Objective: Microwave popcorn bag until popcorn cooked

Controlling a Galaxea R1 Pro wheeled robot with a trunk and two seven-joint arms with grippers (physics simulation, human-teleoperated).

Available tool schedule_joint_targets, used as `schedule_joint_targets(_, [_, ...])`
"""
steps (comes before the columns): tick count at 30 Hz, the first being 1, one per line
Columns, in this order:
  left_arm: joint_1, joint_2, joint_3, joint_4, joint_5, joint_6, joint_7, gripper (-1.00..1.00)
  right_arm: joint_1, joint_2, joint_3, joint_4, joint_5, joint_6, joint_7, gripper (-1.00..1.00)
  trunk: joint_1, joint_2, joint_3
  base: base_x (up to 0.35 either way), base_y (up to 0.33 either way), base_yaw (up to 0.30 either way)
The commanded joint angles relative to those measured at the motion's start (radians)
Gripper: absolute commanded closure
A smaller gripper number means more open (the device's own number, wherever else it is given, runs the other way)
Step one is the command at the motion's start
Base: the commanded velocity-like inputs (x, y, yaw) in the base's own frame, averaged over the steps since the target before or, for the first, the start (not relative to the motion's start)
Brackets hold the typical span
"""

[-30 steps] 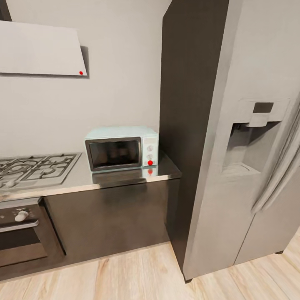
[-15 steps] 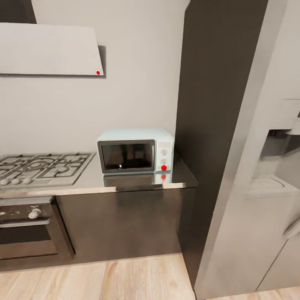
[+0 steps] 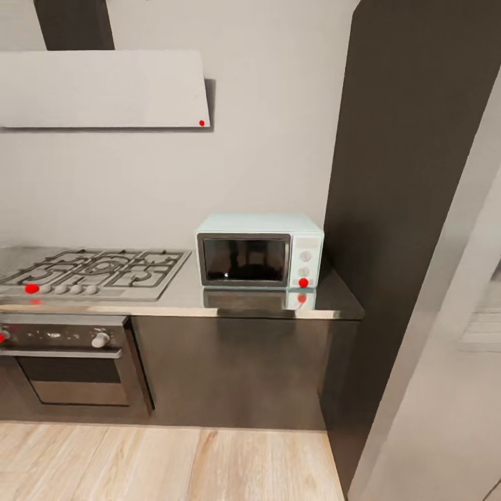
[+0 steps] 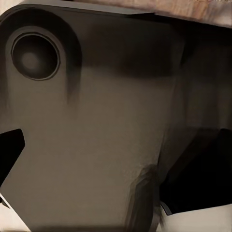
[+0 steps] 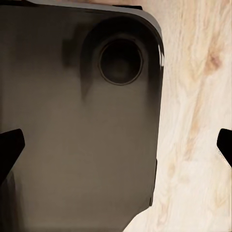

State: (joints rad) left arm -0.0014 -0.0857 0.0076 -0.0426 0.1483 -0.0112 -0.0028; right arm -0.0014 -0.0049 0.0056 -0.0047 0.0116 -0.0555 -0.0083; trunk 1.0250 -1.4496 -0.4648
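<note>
The pale mint-blue microwave (image 3: 259,250) stands at the right end of the steel countertop (image 3: 264,303), against the wall. Its dark glass door is closed and the round indicator light (image 3: 303,282) glows red below the two knobs. The popcorn bag and the popcorn are out of view. In the left wrist view my left gripper (image 4: 116,159) hangs over my own dark base, its fingers spread to the picture's edges with nothing between them. The right gripper (image 5: 116,150) is spread the same way over the base and the wooden floor (image 5: 193,121).
A gas hob (image 3: 97,271) lies left of the microwave, above a black built-in oven (image 3: 69,362). A grey hood (image 3: 104,87) hangs on the wall. A tall dark panel (image 3: 410,209) and the grey fridge (image 3: 445,390) close off the right side. Light wooden floor (image 3: 174,463) runs along the cabinets.
The camera has swung left: the microwave and hob sit further right in the picture and most of the fridge has slid out at the right. The microwave itself has not moved.
</note>
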Motion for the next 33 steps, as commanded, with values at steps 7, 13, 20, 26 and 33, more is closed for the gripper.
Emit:
schedule_joint_targets(7, [0.000, 0.000, 0.000, 0.000, 0.008, -0.001, 0.000, -1.00, 0.000, 0.000, 0.000, 0.000, 0.001, -0.003, -0.001, -1.00, 0.000, 0.000, -0.001, 0.000, 0.000, 0.264])
schedule_joint_targets(13, [0.000, -0.001, 0.001, 0.000, 0.008, -0.002, 0.000, -1.00, 0.000, -0.003, -0.002, 0.000, -0.001, -0.002, -0.001, -1.00, 0.000, 0.000, -0.001, 0.000, 0.000, 0.120])
schedule_joint_targets(20, [0.000, -0.002, 0.002, 0.000, 0.009, -0.002, 0.000, -1.00, 0.000, -0.009, -0.009, 0.000, -0.011, -0.003, -0.004, -1.00, 0.000, 0.000, -0.001, 0.000, 0.000, 0.004])
schedule_joint_targets(26, [0.000, -0.003, 0.000, 0.000, 0.009, -0.001, -0.001, -1.00, 0.000, -0.007, -0.001, 0.000, -0.004, -0.003, -0.002, -1.00, 0.000, 0.000, -0.001, 0.036, 0.000, 0.000])
schedule_joint_targets(33, [0.000, -0.002, 0.000, 0.000, 0.008, -0.001, -0.002, -1.00, 0.000, -0.004, -0.002, 0.000, -0.004, -0.003, -0.002, -1.00, 0.000, 0.000, -0.001, 0.294, 0.000, 0.000])
